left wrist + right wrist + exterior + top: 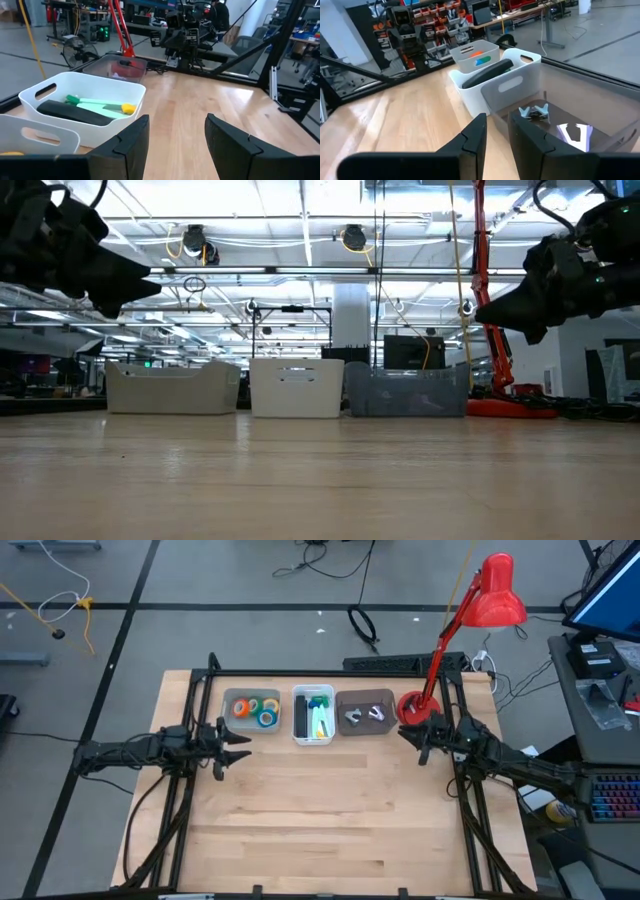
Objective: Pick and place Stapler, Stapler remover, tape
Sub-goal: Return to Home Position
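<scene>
left gripper (pixel 238 745): raised over table (pixel 330 820) left part, fingers apart, empty. right gripper (pixel 410 737): raised over right part, nr red lamp (pixel 497 595) base, narrow gap btwn fingers, empty. tape (pixel 256 709): rolls in grey bin (pixel 228 712). staplers (pixel 314 718): in white bin (pixel 313 741), centre. stapler removers (pixel 365 717): in dark bin (pixel 342 700). bins side by side at far edge.

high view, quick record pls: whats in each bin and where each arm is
grey bin: left of row, holds tape rolls
white bin: middle, holds staplers
dark bin: right of row, holds staple removers
left end effector: open, empty, over table's left side
right end effector: open, empty, near red lamp
</scene>
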